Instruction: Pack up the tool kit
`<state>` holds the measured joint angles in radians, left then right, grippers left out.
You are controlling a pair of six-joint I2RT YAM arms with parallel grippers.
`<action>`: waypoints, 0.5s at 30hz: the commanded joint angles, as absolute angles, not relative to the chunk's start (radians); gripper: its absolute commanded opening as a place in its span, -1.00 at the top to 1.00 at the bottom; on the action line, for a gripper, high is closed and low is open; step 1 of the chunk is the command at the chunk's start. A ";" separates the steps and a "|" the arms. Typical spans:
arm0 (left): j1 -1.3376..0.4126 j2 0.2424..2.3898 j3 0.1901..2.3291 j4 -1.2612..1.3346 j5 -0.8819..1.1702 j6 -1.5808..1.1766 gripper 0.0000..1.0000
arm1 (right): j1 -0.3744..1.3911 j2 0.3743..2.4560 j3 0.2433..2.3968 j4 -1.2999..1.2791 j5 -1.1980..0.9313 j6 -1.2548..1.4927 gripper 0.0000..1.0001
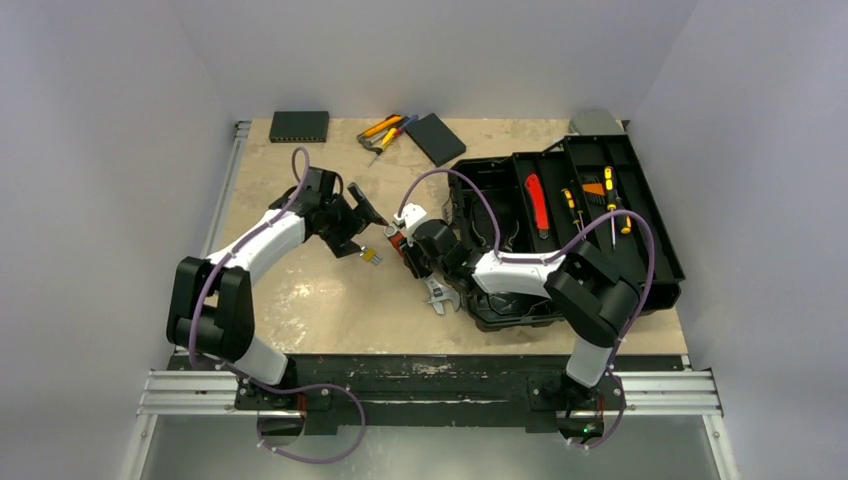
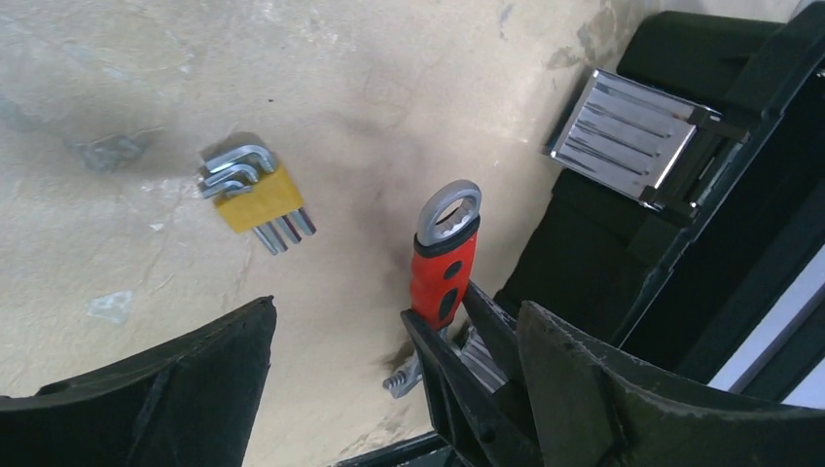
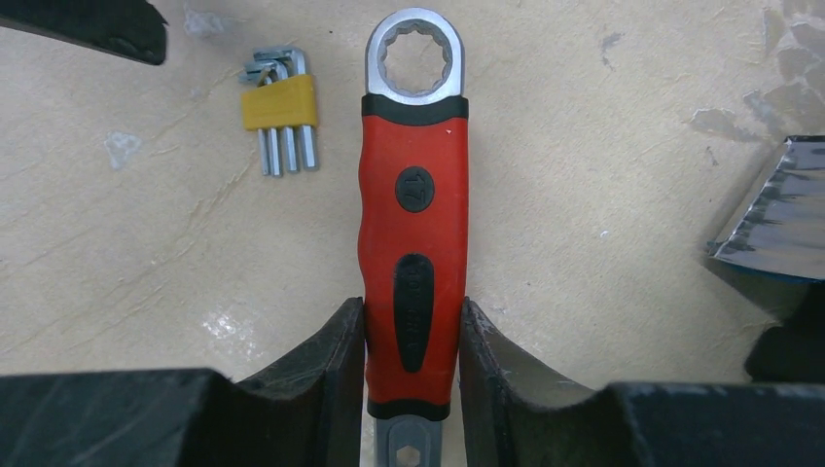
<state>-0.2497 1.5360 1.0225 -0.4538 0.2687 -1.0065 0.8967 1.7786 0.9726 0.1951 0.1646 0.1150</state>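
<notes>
Right claw (image 3: 412,326): mine, clamped on red-handled wrench (image 3: 412,195) mid-handle. Ring end points away. Wrench sits just beside open toolbox (image 1: 668,262). Hex key set (image 3: 280,102) lies on table (image 1: 330,310) nearby. Left claw (image 1: 358,224): jaws apart, holding nothing.

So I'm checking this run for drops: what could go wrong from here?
1. The right gripper pinches the red-handled wrench low on its handle, with the ring end sticking far out; it may pivot or slip when lifted.
2. The open left gripper hangs close beside it, near the hex key set; the arms might bump as the wrench swings to the toolbox.
</notes>
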 commanded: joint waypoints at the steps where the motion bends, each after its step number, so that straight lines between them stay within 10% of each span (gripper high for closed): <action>1: -0.258 1.543 1.012 -0.351 0.336 -0.996 -0.78 | 0.895 1.696 0.954 0.354 0.154 0.095 1.00; 15: -0.302 1.648 0.955 -0.067 0.440 -1.003 -0.19 | 0.894 1.648 0.920 0.408 0.040 0.106 1.00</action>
